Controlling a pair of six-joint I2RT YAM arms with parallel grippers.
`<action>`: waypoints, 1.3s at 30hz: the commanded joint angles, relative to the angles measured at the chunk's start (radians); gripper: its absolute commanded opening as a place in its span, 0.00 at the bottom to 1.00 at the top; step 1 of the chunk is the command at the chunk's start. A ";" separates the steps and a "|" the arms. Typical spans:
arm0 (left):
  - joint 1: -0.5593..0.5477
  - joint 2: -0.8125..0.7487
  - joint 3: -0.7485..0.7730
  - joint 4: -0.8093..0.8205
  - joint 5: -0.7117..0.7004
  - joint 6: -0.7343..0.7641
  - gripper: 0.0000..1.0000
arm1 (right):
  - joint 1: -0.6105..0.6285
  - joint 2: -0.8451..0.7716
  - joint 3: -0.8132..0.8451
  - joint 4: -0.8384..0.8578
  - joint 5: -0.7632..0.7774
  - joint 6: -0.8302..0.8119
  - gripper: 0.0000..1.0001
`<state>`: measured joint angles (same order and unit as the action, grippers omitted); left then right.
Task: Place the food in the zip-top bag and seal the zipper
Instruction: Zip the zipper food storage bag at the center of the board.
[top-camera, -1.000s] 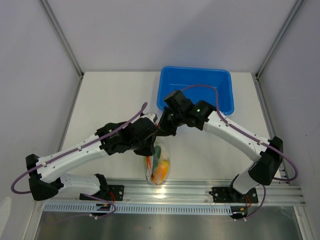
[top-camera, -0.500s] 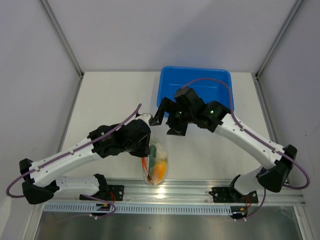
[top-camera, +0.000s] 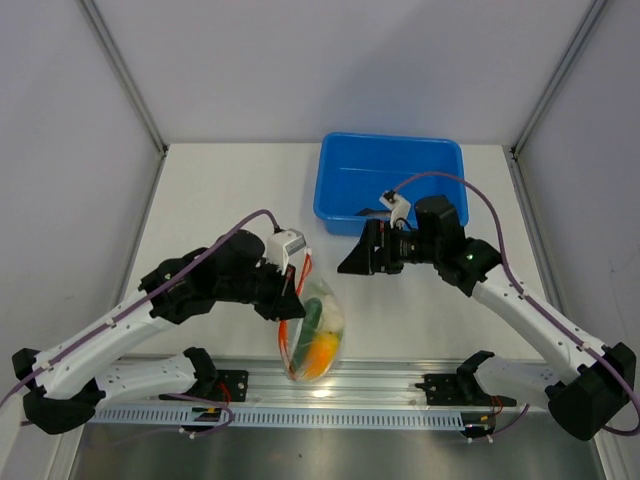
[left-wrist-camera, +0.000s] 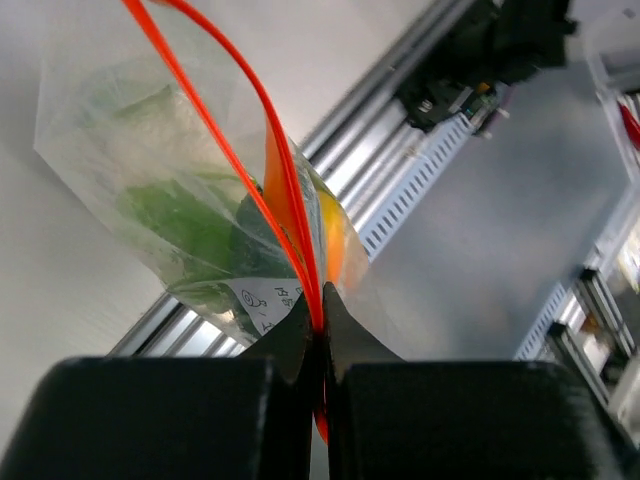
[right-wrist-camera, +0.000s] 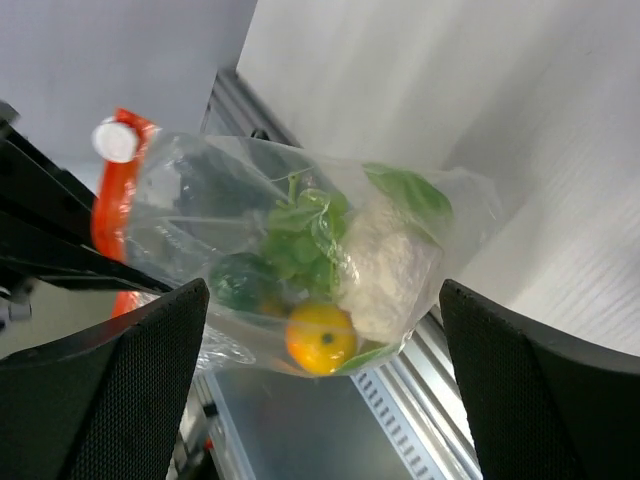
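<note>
Left pincer is clamped tight on the zipper of the zip-top bag, low in the centre of the top view, at the near edge of the desk. In your left wrist view the left pincer has its jaws pressed together on the orange-red zipper. The strip's two lines meet at the jaws and part higher up the frame, so the mouth is not closed along that stretch. The clear zip-top bag fills the upper left of that frame, with green shapes showing through it.

Right pincer stands wide and grips nothing. It sits right of centre in the top view, just below the near left corner of the blue bin and apart from the bag. From your right wrist, the right pincer frames the zip-top bag between its two dark fingers.

All the food is inside the bag: cauliflower at centre right, pea cluster above centre, cucumber left of centre and mango lowest. The zipper runs down the bag's left edge. Beneath the bag lie the desk's edge and the metal rail. You cannot tell whether the bag rests on them or hangs clear.
</note>
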<state>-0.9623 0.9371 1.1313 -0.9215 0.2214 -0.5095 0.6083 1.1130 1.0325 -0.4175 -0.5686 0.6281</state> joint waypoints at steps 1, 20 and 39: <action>0.010 -0.027 0.004 0.116 0.268 0.107 0.00 | 0.011 -0.025 -0.031 0.119 -0.201 -0.157 0.99; 0.010 -0.075 -0.002 0.228 0.682 0.088 0.00 | 0.004 -0.035 -0.088 0.561 -0.579 -0.130 0.92; 0.010 -0.052 0.058 0.319 0.765 0.014 0.01 | 0.145 0.044 -0.135 1.085 -0.660 0.223 0.86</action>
<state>-0.9585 0.8902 1.1412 -0.7040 0.9260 -0.4633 0.7300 1.1515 0.8986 0.5381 -1.2057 0.7963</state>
